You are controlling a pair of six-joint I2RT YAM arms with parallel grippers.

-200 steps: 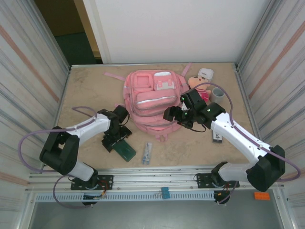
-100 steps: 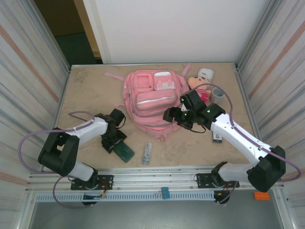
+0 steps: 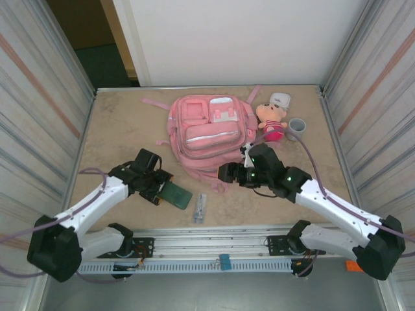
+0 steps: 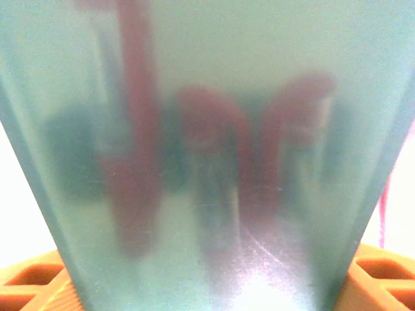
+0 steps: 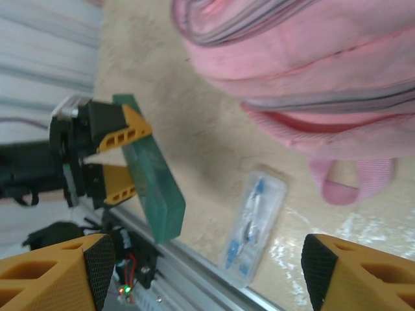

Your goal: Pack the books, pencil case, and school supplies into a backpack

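Two grippers. Left gripper (image 3: 159, 188) pinching pencil case (image 3: 176, 195) by one end, long axis 10-to-4 o'clock. Backpack (image 3: 206, 129) lies at 1 o'clock from case. Right gripper (image 3: 225, 173) spread, empty, at backpack's 6 o'clock edge.

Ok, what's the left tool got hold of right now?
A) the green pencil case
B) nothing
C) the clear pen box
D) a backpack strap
A: in the right wrist view the left tool has its orange fingers clamped on the green pencil case, while the clear pen box lies apart on the table.
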